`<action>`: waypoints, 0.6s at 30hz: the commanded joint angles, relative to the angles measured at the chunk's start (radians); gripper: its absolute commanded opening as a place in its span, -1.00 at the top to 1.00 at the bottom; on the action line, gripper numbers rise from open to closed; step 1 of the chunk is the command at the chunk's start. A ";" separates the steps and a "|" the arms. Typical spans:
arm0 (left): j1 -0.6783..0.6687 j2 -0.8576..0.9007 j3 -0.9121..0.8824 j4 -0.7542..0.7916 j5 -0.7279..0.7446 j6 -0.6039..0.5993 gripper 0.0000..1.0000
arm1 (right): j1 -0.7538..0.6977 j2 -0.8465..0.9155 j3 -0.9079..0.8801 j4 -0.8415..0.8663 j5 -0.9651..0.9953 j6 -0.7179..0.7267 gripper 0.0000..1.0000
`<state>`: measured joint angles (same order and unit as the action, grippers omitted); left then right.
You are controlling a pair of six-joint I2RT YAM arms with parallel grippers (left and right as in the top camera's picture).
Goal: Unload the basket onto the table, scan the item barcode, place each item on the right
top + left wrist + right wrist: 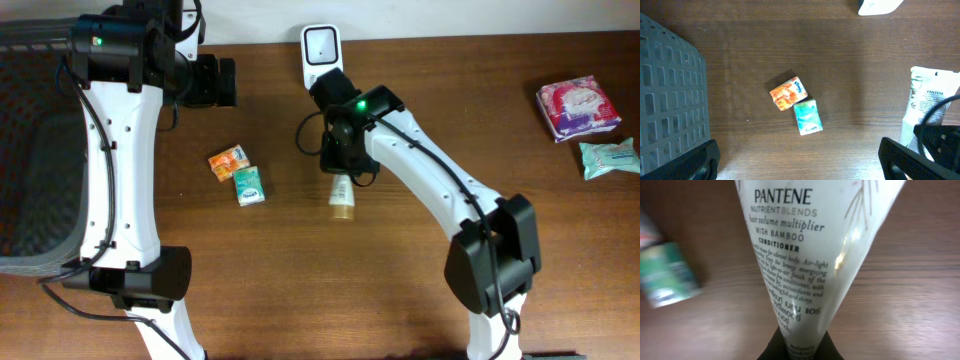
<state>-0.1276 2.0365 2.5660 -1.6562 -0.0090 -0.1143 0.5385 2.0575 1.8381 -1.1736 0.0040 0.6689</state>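
Holds the black two-finger left end effector [222,82] spread wide, aloft. Pinches a white conditioner tube [342,190] in the closed right end effector [338,165], white arm bent at the elbow.

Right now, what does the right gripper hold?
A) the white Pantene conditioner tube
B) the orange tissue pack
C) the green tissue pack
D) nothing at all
A: in the right wrist view the flat end of the white Pantene conditioner tube is pinched in the shut right gripper.
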 commanded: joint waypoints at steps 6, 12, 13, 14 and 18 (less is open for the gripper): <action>0.003 0.000 0.000 0.001 -0.006 -0.005 -0.98 | -0.068 0.079 -0.128 -0.025 0.243 -0.006 0.92; 0.003 0.000 0.000 0.001 -0.006 -0.005 -0.98 | -0.093 0.081 -0.108 -0.048 0.056 -0.011 0.92; 0.003 0.000 0.000 0.001 -0.006 -0.005 -0.98 | -0.093 0.081 -0.083 -0.076 0.002 -0.011 0.92; 0.003 0.000 0.000 0.001 -0.006 -0.005 -0.98 | -0.093 0.080 -0.039 -0.117 -0.051 -0.011 0.92; 0.003 0.000 0.000 0.001 -0.006 -0.005 -0.98 | -0.093 0.075 0.220 -0.374 -0.075 -0.011 0.92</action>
<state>-0.1276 2.0365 2.5660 -1.6558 -0.0090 -0.1143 0.4404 2.1559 1.9045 -1.4612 -0.0341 0.6540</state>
